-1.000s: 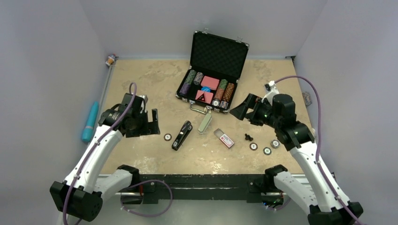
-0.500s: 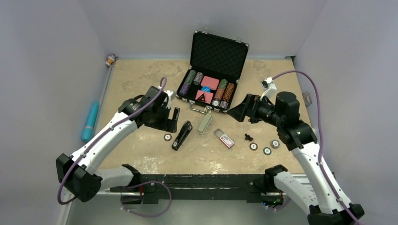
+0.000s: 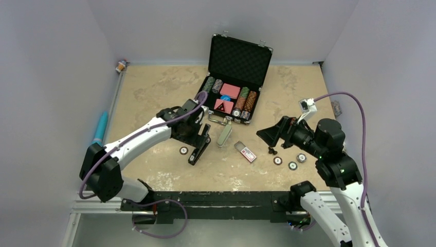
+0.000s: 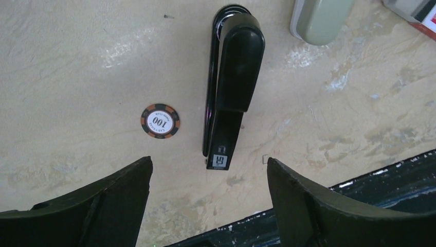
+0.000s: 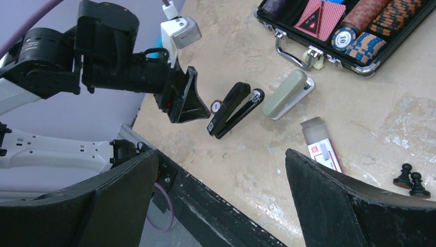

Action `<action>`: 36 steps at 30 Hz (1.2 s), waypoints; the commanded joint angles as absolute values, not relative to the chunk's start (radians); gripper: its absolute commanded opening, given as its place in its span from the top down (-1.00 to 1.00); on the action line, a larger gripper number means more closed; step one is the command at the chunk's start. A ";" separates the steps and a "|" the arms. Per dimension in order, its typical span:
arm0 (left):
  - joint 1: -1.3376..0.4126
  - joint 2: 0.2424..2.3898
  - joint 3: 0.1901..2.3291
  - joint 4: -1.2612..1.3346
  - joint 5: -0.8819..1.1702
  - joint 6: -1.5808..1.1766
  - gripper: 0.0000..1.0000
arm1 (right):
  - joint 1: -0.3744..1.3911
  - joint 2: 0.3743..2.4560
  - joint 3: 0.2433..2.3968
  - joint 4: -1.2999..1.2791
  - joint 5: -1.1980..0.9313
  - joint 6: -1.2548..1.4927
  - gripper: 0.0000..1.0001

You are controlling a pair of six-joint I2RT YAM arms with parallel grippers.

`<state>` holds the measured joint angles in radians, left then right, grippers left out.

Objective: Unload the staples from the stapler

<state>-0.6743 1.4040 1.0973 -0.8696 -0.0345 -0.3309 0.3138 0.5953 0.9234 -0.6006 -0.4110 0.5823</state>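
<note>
Your left tool (image 4: 209, 164): spread wide over the stapler (image 4: 231, 77) on the bench (image 4: 77, 51), gripping nothing; right tool (image 5: 221, 154): likewise wide, empty.

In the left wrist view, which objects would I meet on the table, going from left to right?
poker chip marked 100 → black stapler → grey-green stapler → corner of a small box

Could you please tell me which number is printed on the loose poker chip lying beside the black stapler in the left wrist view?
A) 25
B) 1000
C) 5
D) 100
D: the poker chip, lying beside the stapler without touching it, reads 100 on its white centre.
</note>
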 commanded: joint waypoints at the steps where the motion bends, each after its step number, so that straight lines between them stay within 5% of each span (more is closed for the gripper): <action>1: -0.684 1.476 1.104 -0.781 -0.099 -0.345 -0.68 | 0.313 0.576 0.934 -0.659 -0.383 0.582 -0.97; 21: -0.737 1.724 1.063 -0.693 -0.074 -0.366 -0.44 | 0.311 0.733 1.006 -0.601 -0.388 0.522 -0.97; 29: -0.751 1.834 1.100 -0.719 -0.057 -0.438 0.02 | 0.312 0.759 1.004 -0.580 -0.421 0.506 -0.97; 34: -0.750 1.862 1.098 -0.731 -0.069 -0.459 0.92 | 0.311 0.709 0.989 -0.613 -0.419 0.508 -0.97; 36: -0.750 1.853 1.104 -0.747 -0.083 -0.469 1.00 | 0.312 0.683 0.982 -0.635 -0.414 0.507 -0.97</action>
<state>-0.7486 1.7962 1.1213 -0.7654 -0.0681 -0.4191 0.3138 0.7364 0.9665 -0.6243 -0.3965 0.5293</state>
